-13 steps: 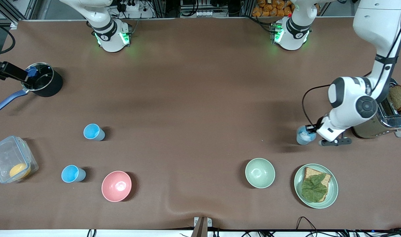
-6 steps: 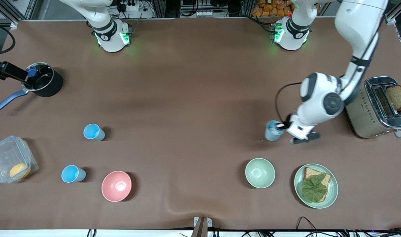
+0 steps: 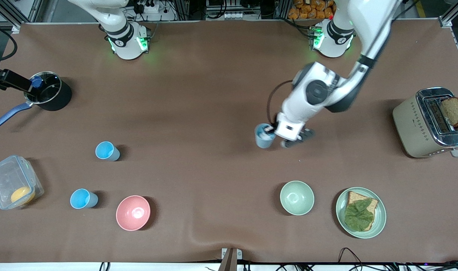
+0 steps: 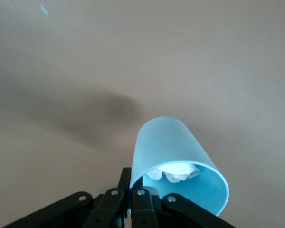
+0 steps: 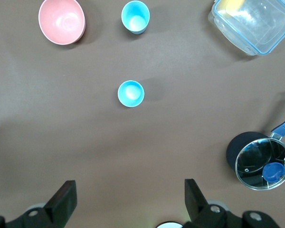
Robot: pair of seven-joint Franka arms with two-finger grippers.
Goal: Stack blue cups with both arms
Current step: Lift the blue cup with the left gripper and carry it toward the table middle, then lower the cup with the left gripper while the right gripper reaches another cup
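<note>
Brown table (image 3: 213, 94), left pincer (image 3: 271, 131) pinching cup (image 3: 263, 137), contents unclear, right pincer (image 5: 128, 202) spread.

text: none legible | labels/brands/numbers: none readable on any object | small dark marks on the glossy white robot arm bases (image 3: 128, 42): too small to make out

High front camera, two wrist close-ups

Left pincer (image 3: 271, 131) clamped over the table's middle, right pincer (image 5: 128, 202) spread wide, waiting high
</note>
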